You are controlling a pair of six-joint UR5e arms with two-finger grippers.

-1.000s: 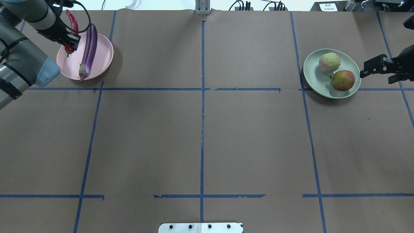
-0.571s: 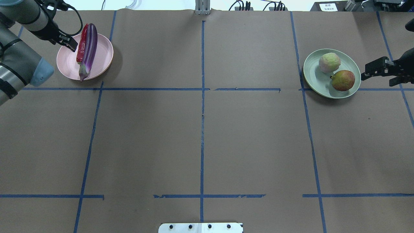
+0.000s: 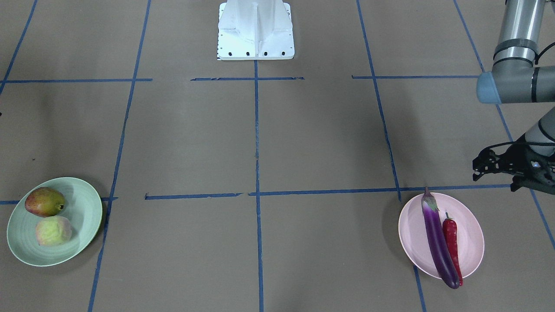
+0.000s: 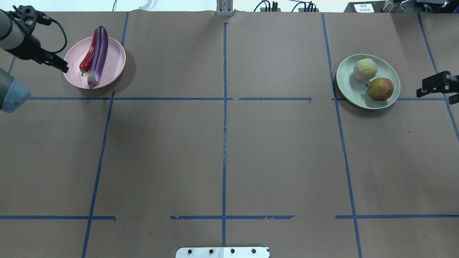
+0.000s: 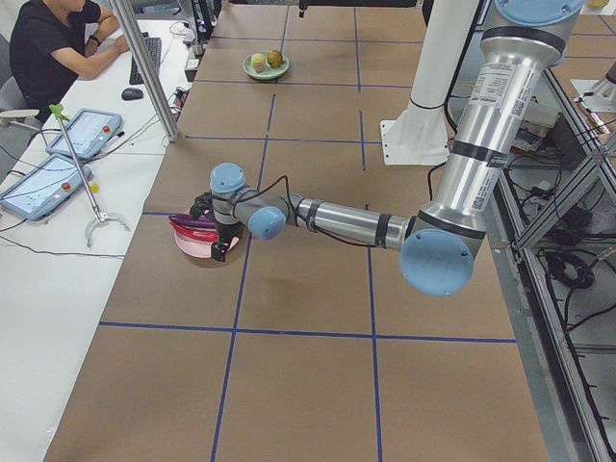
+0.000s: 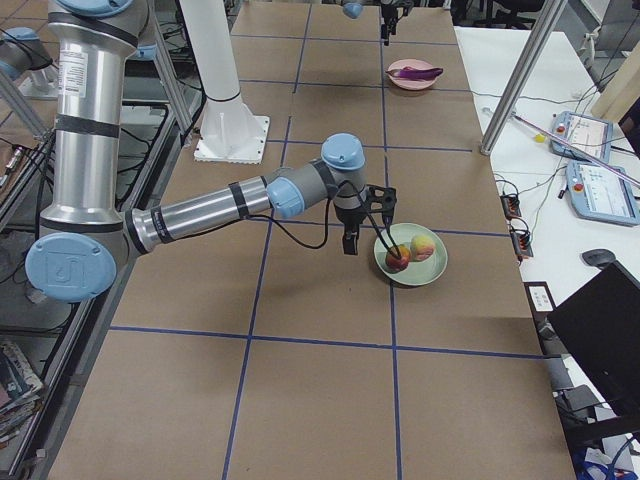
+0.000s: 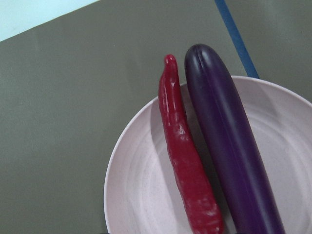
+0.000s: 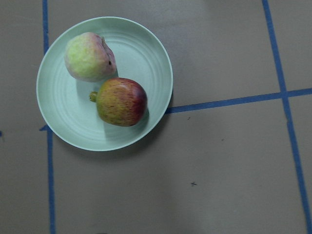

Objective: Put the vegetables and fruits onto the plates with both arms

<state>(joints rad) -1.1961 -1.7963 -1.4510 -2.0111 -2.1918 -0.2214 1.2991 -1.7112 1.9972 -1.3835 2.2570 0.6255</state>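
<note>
**Both arms back off from filled plates**

Since a second ago, the left end effector point(image 3: 495, 177) has let go of the curved shiny red chili pepper point(image 4: 88, 57) and drawn back over the brown paper-covered desk point(image 4: 222, 150), fingers apart and empty. The right end effector point(image 4: 435, 94), also spread and empty, has retreated too. Farther out, the chili lies against the long glossy purple eggplant point(image 4: 98, 53) on the round pale pink plate point(image 4: 114, 57). The red-and-green oval mango-like fruit point(image 4: 380, 89) and the paler round blushed green fruit point(image 4: 365, 69) sit on the round pale green plate point(image 4: 348, 84).
</note>
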